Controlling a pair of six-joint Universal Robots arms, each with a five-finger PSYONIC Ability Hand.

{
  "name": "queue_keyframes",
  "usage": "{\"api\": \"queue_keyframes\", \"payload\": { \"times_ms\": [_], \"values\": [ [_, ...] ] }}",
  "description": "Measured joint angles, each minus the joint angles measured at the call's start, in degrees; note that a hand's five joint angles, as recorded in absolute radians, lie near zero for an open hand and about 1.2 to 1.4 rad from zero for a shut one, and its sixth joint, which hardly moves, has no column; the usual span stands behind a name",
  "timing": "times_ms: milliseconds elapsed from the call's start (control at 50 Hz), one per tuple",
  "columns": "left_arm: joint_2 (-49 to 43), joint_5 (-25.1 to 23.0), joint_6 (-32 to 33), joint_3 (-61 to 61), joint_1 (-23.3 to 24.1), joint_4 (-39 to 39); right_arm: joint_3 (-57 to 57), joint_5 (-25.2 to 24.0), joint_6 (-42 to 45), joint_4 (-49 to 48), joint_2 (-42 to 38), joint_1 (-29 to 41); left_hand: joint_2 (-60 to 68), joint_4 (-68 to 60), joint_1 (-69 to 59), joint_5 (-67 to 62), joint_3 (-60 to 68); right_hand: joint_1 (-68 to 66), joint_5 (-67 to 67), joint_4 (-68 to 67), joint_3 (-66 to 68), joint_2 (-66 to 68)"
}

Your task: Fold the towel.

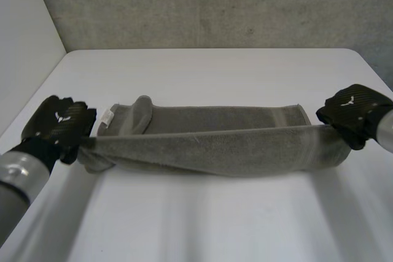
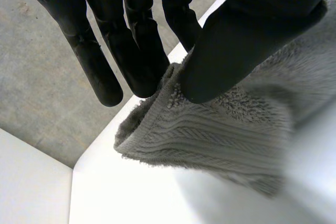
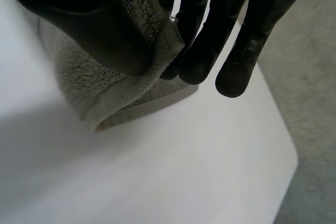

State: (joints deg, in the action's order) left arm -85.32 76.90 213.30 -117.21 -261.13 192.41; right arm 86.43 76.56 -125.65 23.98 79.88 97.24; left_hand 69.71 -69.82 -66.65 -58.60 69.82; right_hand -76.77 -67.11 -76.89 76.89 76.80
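Grey towel [image 1: 209, 145] stretched lengthwise across the middle of the white table [image 1: 215, 225], partly folded, its near layer drawn taut between the two hands. Left hand [image 1: 61, 124] at the towel's left end, pinching the ribbed border of a corner between thumb [image 2: 236, 40] and fingers [image 2: 131, 51]. Right hand [image 1: 353, 111] at the right end, clamping the edge between thumb [image 3: 89, 24] and fingers [image 3: 210, 35]. A small white label [image 1: 107, 116] shows on the far layer near the left hand.

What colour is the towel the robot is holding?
The towel is grey, with a paler band near one end; the head view shows it best.
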Motion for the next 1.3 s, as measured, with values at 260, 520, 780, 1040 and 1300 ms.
{"api": "queue_keyframes", "payload": {
  "times_ms": [260, 520, 780, 1040, 1300],
  "values": [
    [-23.82, 0.29, -0.49, 20.94, 2.40, 4.81, -13.16, 8.76, -5.35, -8.74, -15.90, 4.00, 0.00, 0.00, 0.00, 0.00, 0.00, 0.00, -0.29, 0.00, 0.01, 0.00],
    [-30.50, 1.76, -4.64, 56.71, 6.01, 13.63, -49.57, 9.72, -8.19, -22.84, -23.27, 9.89, 0.00, -0.01, 0.00, -0.08, 0.01, 0.00, -0.53, -0.01, 0.08, 0.00],
    [-30.08, 6.91, -18.99, 59.12, 5.51, 20.05, -45.97, 12.03, -19.15, -25.64, -18.87, 11.01, 0.00, -0.01, 0.00, -0.33, 0.01, 0.00, -0.84, -0.02, 0.08, 0.01],
    [-31.38, 1.18, -17.33, 21.82, 1.31, 21.35, -7.60, 4.22, -11.96, -23.58, -17.92, 10.68, 0.00, -0.01, 0.00, -0.33, 0.02, 0.00, -0.84, -0.03, 0.08, 0.01],
    [-29.23, -2.29, -6.01, 6.72, -0.90, 22.85, 14.13, 4.55, -6.58, -33.05, -11.34, 7.50, 0.00, -0.01, 0.00, -0.33, 0.02, 0.00, -0.84, -0.03, 0.08, 0.01]
  ]
}}
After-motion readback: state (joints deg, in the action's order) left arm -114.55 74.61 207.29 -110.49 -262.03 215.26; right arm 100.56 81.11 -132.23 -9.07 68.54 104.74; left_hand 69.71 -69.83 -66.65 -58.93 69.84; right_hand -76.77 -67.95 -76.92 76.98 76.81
